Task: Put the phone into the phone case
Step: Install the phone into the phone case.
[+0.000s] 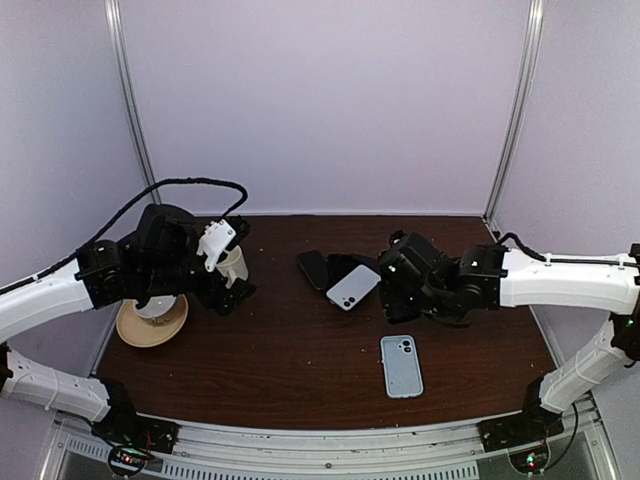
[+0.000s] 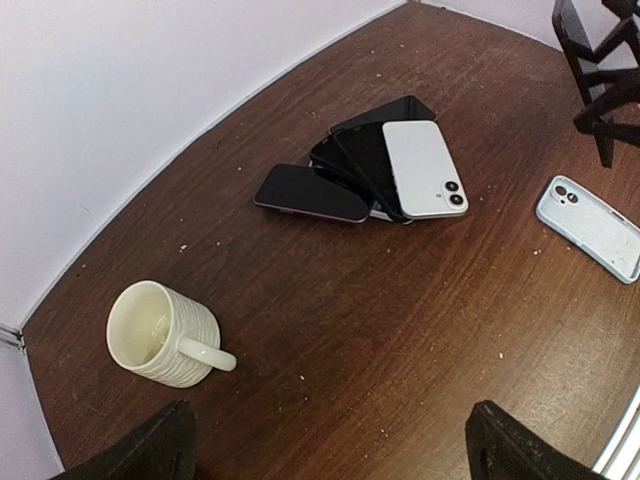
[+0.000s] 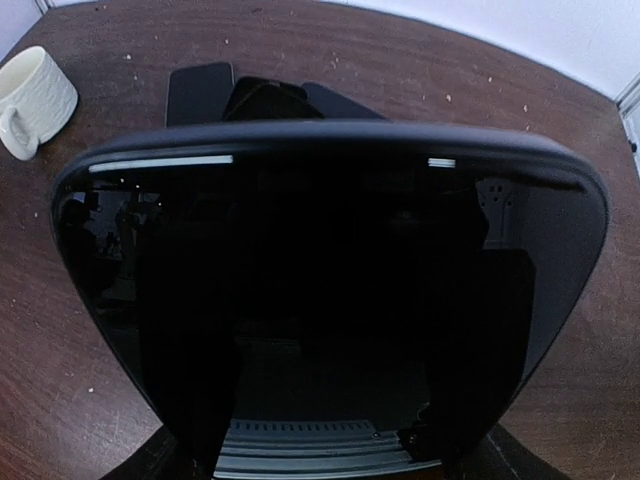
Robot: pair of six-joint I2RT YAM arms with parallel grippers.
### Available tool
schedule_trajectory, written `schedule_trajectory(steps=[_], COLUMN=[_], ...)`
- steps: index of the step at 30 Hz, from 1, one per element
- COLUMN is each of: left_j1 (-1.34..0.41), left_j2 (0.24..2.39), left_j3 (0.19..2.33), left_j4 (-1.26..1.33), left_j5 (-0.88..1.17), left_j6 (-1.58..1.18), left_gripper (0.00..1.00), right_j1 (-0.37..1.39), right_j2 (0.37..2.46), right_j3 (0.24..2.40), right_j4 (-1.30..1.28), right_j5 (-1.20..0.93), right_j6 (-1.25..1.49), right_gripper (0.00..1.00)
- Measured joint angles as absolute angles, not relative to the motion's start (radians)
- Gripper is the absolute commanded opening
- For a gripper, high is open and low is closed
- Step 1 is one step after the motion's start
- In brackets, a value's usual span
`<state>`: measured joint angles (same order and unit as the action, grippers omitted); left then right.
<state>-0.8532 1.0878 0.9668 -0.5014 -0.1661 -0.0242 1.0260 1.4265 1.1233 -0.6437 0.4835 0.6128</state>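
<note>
Beside the far pile [image 2: 372,165], right gripper [image 1: 397,289] clamps the phone [image 3: 320,280], left gripper [image 2: 330,455] spread; next, likely: align over near phone case [image 1: 401,366].

dark wooden table [image 1: 300,370], crumb-speckled. on it: 1 cream mug [image 2: 160,335], 1 tan dish [image 1: 150,328], a fanned stack of phones [image 2: 380,165], 1 pale blue phone case [image 1: 401,366].

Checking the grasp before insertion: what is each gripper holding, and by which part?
The right gripper grips a dark phone by its near end, screen facing the wrist camera; the exact contact is hidden. The left gripper holds nothing.
</note>
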Motion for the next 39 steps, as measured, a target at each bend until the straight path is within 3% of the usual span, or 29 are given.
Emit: schedule_trajectory(steps=[11,39], left_j1=[-0.834,-0.831], left_j2=[1.088,1.1], left_j3=[0.956,0.942], left_j4=[-0.479,-0.466], left_j5=[-0.182,-0.18], left_j6=[0.001,0.022], left_gripper=[0.97,0.97], right_j1=[1.028,1.134], right_j2=[1.454,1.546], right_j3=[0.926,0.905], right_j4=[-0.587,-0.676], right_j5=[0.336,0.257], right_j6=[0.77,1.002], right_gripper=[0.0,0.0])
